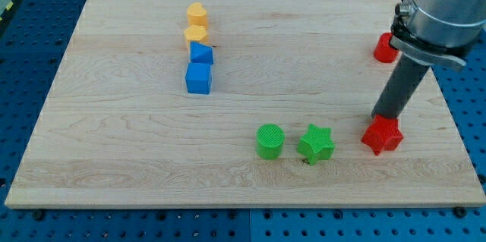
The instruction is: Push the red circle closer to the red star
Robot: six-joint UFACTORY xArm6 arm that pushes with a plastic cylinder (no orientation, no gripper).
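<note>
The red star [381, 136] lies near the view's right edge, low on the wooden board [114, 143]. The red circle [385, 48] lies above it near the view's upper right, partly hidden behind the arm's grey body [443, 7]. The dark rod comes down between them. My tip [385, 117] stands right at the red star's upper edge and looks to be touching it. The red circle is well apart from the tip, toward the view's top.
A green star [316, 143] and a green circle [269, 140] lie left of the red star. Two yellow blocks [197, 13] [196, 34] and two blue blocks [201, 53] [199, 78] form a column at upper centre-left.
</note>
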